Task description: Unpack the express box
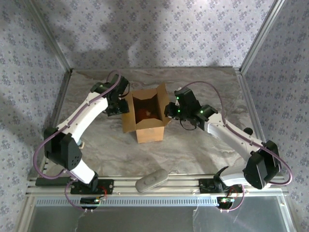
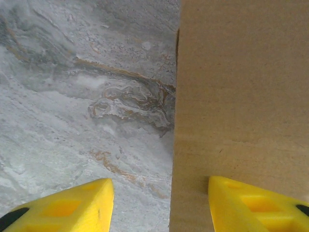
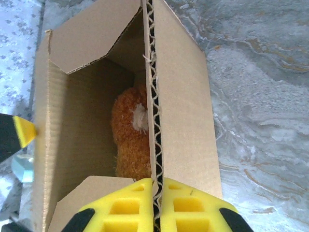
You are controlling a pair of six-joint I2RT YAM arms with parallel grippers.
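Squarely at ctr of marble-look table (image 1: 207,140), express box (image 1: 149,130) stands open btwn both arms: plain brown corrugated carton, top flaps splayed up and out, fluted edge exposed. Right gripper (image 3: 157,183) closed tight on box's right-side panel, cardboard pinched btwn yellow fingers. Left gripper (image 2: 160,182) at box's left side, jaws partly spread, gripping nothing; one finger over cardboard, other over tabletop. Orange-brown plush toy (image 3: 129,140) lies inside box.

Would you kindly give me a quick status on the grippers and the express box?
Left gripper open, astride an express box flap edge. Right gripper shut on its right-side edge. Box open, plush toy inside. Nothing in the way.
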